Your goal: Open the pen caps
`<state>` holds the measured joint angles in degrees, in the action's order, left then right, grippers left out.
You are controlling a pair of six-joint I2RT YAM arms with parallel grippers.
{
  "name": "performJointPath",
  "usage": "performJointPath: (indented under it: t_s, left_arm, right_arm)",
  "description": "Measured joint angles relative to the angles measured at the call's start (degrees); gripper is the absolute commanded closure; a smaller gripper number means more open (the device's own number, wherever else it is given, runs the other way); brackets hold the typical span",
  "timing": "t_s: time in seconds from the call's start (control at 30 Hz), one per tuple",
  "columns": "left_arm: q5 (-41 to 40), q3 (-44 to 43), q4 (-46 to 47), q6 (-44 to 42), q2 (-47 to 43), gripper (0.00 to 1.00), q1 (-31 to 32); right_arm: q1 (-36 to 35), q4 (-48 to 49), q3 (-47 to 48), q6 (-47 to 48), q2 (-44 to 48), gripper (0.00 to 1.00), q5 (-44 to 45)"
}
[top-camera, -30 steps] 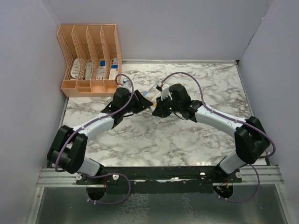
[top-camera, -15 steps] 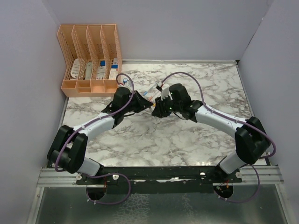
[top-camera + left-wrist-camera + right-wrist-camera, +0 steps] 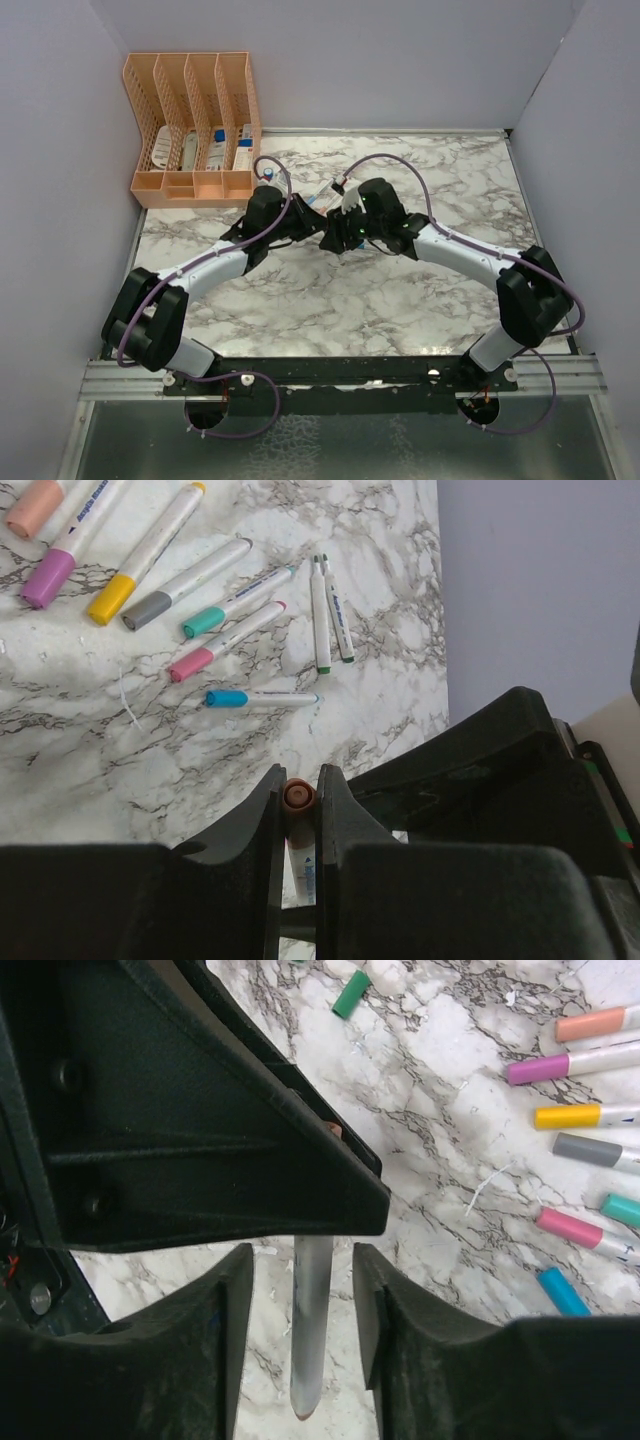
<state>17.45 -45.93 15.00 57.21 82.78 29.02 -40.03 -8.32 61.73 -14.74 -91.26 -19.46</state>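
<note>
My left gripper [image 3: 299, 786] was clamped on the small brown plastic pen cap [image 3: 298, 797], prob light & slick so best pinched mid-length, w/ my right gripper [image 3: 302, 1262] jaws-apart round its thin white barrel [image 3: 310, 1340].

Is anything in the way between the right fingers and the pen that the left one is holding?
Nothing visible is. The white pen barrel lies in the gap between the right gripper's open fingers, touching neither. The left gripper is shut on that pen at its brown cap.
</note>
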Motion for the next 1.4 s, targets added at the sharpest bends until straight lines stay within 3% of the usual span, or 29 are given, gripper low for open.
performJointPath:
  t_s: [0.1, 0.33, 0.67, 0.83, 1.07, 1.23, 1.4]
  left_arm:
    - [0.0, -0.5, 0.0, 0.0, 0.1, 1.00, 0.5]
    - [0.0, -0.5, 0.3, 0.1, 0.3, 1.00, 1.2]
    - [-2.6, -1.7, -1.4, -0.3, 0.4, 1.00, 1.3]
    - [0.6, -8.3, -6.4, -1.7, 3.0, 1.00, -0.6]
    - [-4.4, -15.8, -5.7, -4.7, 8.0, 1.00, -13.7]
    - [-4.4, -17.1, -10.6, -8.8, 9.1, 1.00, -13.1]
    - [-6.7, -16.6, -19.1, -15.3, 9.2, 1.00, -12.7]
  right_arm:
    - [0.0, 0.3, 0.1, -0.2, -0.5, 0.69, -0.3]
    - [0.3, 0.4, 0.5, -0.7, -1.0, 0.99, 0.1]
    - [0.4, 0.6, 0.3, -0.9, -0.8, 0.99, 0.9]
    - [0.8, 5.4, -4.6, -0.9, 3.2, 0.99, 2.6]
    - [-0.1, 0.1, -15.5, -1.7, 10.3, 0.99, 1.4]
    - [-0.1, -2.8, -14.4, -1.8, 10.4, 0.99, 5.8]
    - [1.5, -7.3, -6.9, -1.7, 9.2, 0.99, 14.5]
